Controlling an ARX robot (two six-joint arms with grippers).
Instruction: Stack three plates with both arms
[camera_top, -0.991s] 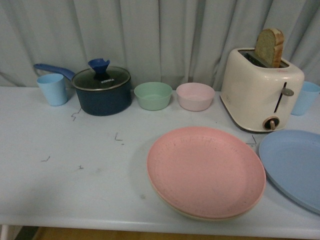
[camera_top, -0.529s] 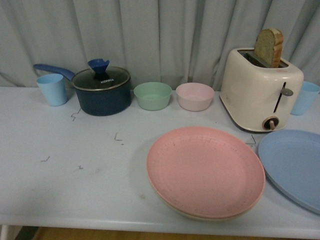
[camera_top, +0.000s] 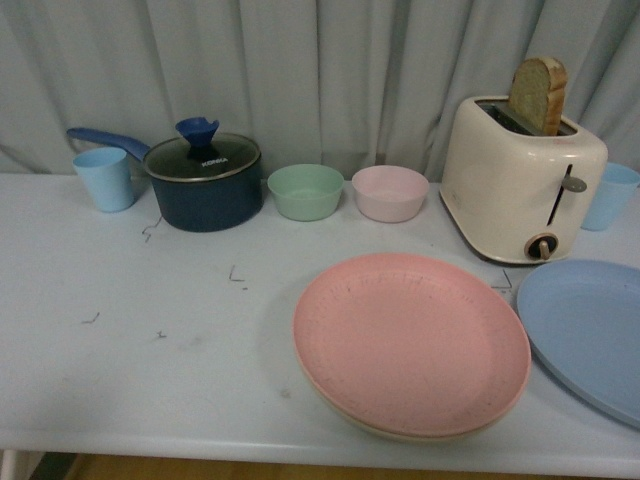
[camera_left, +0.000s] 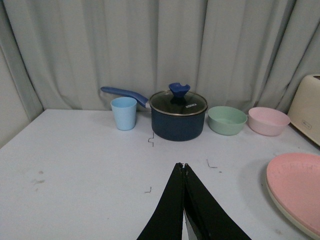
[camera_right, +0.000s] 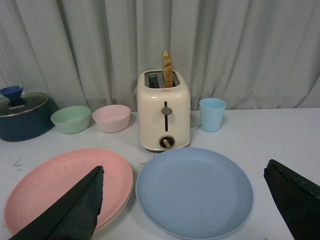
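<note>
The pink plate (camera_top: 410, 343) lies on top of the beige plate (camera_top: 400, 433), of which only a thin rim shows, at the table's front middle. The blue plate (camera_top: 585, 335) lies alone to its right, cut by the frame edge. Neither gripper shows in the front view. In the left wrist view my left gripper (camera_left: 183, 165) is shut and empty above bare table, left of the pink plate (camera_left: 296, 190). In the right wrist view my right gripper (camera_right: 184, 170) is open wide, its jaws standing either side of the blue plate (camera_right: 194, 190), above it; the pink plate (camera_right: 60, 187) lies beside.
A cream toaster (camera_top: 522, 180) with bread stands behind the plates. A blue pot with lid (camera_top: 203, 180), a green bowl (camera_top: 306, 190) and a pink bowl (camera_top: 390, 192) line the back. Light blue cups stand at far left (camera_top: 105, 178) and far right (camera_top: 610, 195).
</note>
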